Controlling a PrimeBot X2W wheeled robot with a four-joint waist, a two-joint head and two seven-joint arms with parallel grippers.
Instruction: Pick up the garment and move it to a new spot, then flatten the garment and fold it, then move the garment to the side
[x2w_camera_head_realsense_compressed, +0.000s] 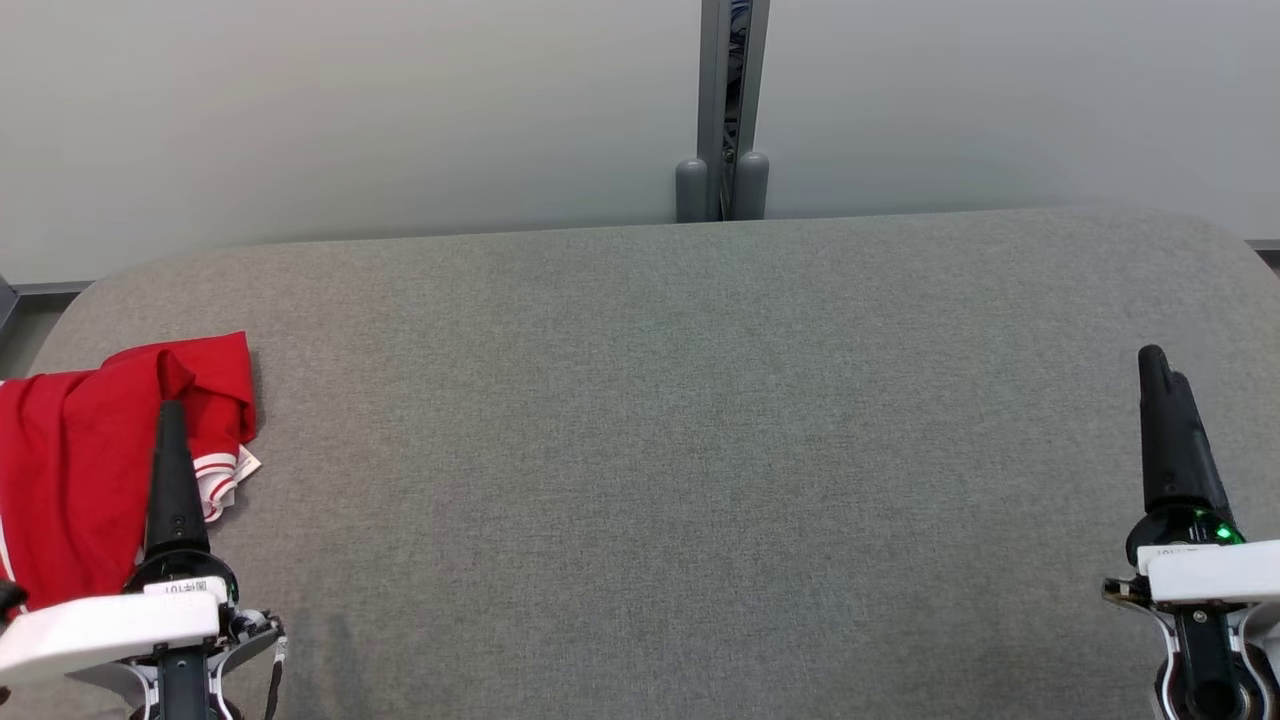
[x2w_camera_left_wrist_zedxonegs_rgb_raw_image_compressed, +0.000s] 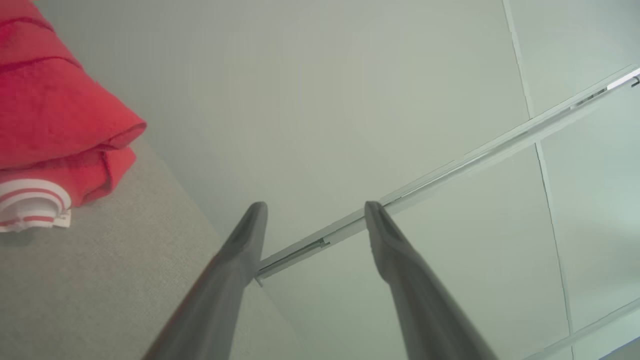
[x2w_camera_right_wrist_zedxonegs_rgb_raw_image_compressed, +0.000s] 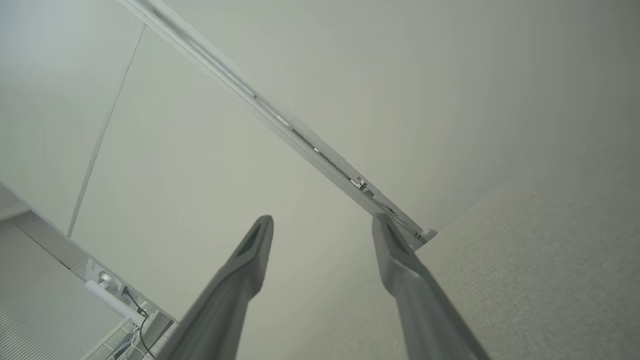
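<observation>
At the grey table's (x2w_camera_head_realsense_compressed: 640, 400) left edge: red garment (x2w_camera_head_realsense_compressed: 70, 480) lies folded, white-striped cuff showing.
Left gripper (x2w_camera_head_realsense_compressed: 170, 410): right by the garment's right side, jaws wide apart, nothing held.
Right gripper (x2w_camera_head_realsense_compressed: 1155, 360): far right, jaws apart, empty.

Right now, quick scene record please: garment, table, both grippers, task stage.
garment: red, bunched, white-and-red striped cuff showing, at the table's left edge
table: grey fabric top
left gripper: open, nothing between its fingers, next to the garment
right gripper: open, holding nothing, at the table's right side, far from the garment
task stage: garment not yet picked up
</observation>
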